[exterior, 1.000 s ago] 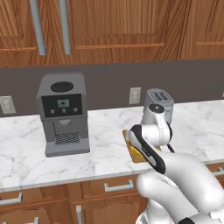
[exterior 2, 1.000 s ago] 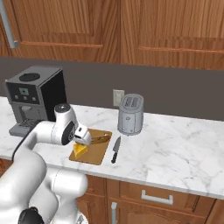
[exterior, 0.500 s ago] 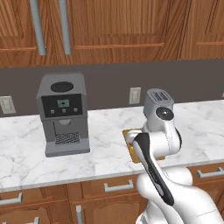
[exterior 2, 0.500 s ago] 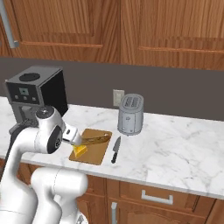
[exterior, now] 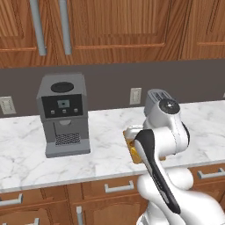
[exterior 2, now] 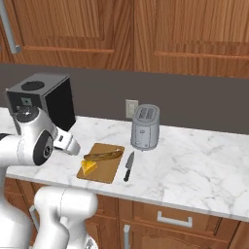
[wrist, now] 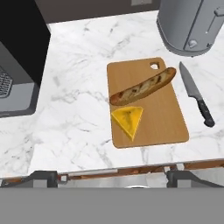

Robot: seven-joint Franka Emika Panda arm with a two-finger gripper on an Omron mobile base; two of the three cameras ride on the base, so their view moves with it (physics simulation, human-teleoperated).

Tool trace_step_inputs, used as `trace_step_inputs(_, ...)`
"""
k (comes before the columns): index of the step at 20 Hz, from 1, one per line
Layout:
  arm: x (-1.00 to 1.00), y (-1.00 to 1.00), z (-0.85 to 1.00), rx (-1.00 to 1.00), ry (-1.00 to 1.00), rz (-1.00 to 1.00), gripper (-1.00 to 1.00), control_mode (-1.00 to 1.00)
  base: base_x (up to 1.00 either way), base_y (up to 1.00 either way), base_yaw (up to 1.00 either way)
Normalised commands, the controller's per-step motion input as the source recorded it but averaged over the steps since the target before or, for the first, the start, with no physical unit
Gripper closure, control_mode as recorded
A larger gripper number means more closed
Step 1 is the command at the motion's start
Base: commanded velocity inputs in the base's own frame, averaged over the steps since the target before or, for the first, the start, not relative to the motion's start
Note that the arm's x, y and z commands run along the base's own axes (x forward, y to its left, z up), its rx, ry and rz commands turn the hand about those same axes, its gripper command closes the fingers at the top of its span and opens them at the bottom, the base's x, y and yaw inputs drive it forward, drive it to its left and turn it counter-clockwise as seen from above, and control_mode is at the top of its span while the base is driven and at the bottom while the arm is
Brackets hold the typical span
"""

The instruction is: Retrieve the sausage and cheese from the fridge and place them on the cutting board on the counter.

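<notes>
Tool [wrist: 111,176] spread wide, holding nothing, above cutting board [wrist: 166,118] bearing cheese [wrist: 127,119]

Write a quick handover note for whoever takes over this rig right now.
The tool is open and empty, facing the cutting board.
The cheese lies on the cutting board, on the counter beside a knife.
The long golden-brown sausage lies on the board too.
Done: cheese and sausage placed.
Left: nothing more to place.
</notes>
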Motion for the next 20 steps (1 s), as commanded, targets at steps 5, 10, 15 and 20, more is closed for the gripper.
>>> trace_step_inputs(5,-0.6,0.0,-0.15,0.0,-0.17,-0.02,-1.0,-1.0,0.0,0.0,0.0)
trace_step_inputs(10,-0.15,0.0,-0.16,0.0,-0.02,0.0,-1.0,-1.0,0.0,0.0,0.0)
trace_step_inputs(15,0.0,0.0,0.0,0.0,0.0,0.0,-1.0,-1.0,0.0,0.0,0.0)
trace_step_inputs(20,0.0,0.0,0.0,0.0,0.0,0.0,-1.0,-1.0,0.0,0.0,0.0)
